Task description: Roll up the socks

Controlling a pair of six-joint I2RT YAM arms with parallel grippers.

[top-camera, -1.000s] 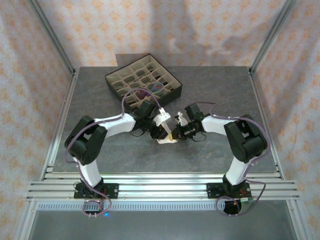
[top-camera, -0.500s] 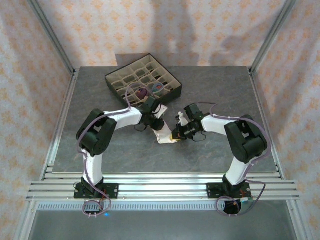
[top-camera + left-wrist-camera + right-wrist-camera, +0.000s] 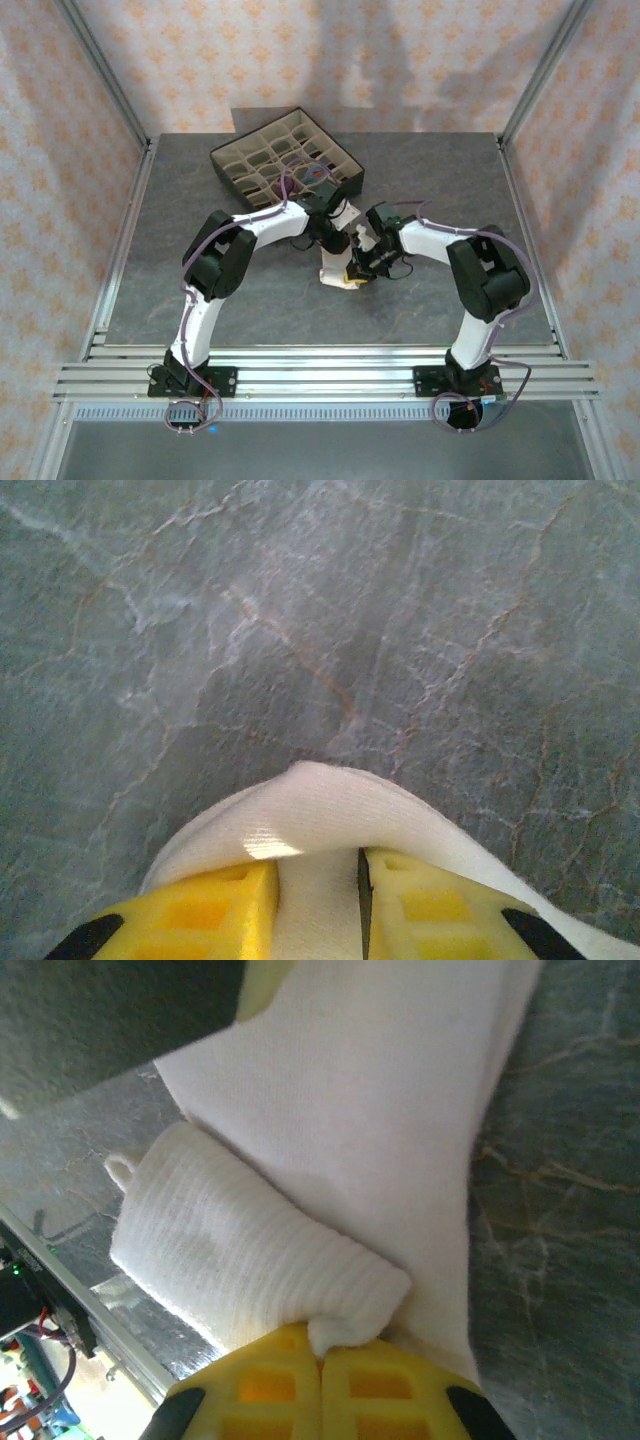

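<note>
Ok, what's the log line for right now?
left gripper: part open at white sock | right gripper: shut on white sock | sock: partly rolled at ribbed end

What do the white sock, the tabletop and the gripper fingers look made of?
White sock: soft knit fabric, matte; a ribbed weave shows on the rolled part.
Tabletop: grey stone-look surface with pale veins and a slight sheen; possibly laminate.
Left fingers: yellow moulded plastic, most likely, with recessed pockets.

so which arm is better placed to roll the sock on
Right. The right gripper is shut on the rolled ribbed end of the white sock; the left gripper is still part open over it.
</note>
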